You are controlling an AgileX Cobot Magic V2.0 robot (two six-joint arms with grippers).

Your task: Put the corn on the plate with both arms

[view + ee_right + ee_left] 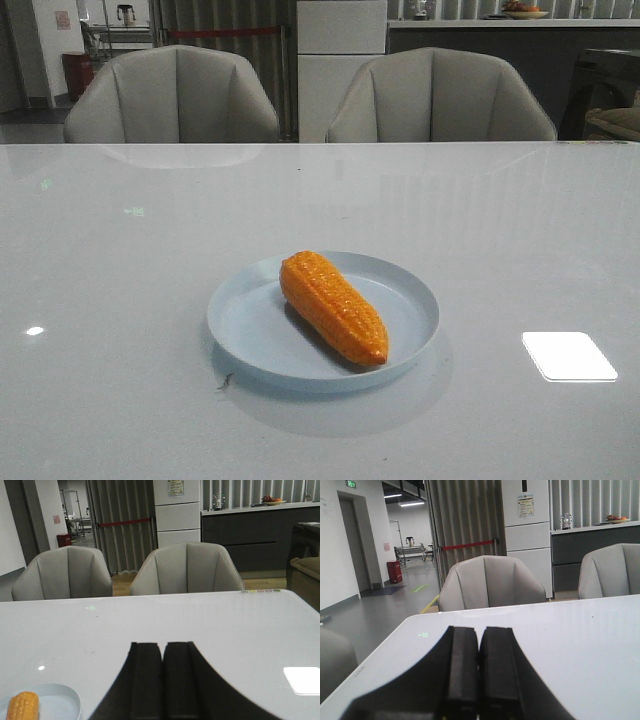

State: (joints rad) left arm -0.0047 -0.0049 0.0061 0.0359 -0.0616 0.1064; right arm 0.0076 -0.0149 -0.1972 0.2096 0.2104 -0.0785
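Left tool [479, 680]: fingers pressed together, nothing gripped, held above the white tabletop [110, 260]. Plate [240, 330]: near centre of the tabletop. Corn [332, 306]: lying on the plate, diagonal, blunt end far-left, tapered tip near-right at the rim. Right tool [163, 682]: fingers together, empty, to the right of the plate.

Only the plate [322, 320] with the corn [333, 306] lying in it stands on the desk [120, 260], at the frame's lower centre; two chairs [172, 97] line its far edge.
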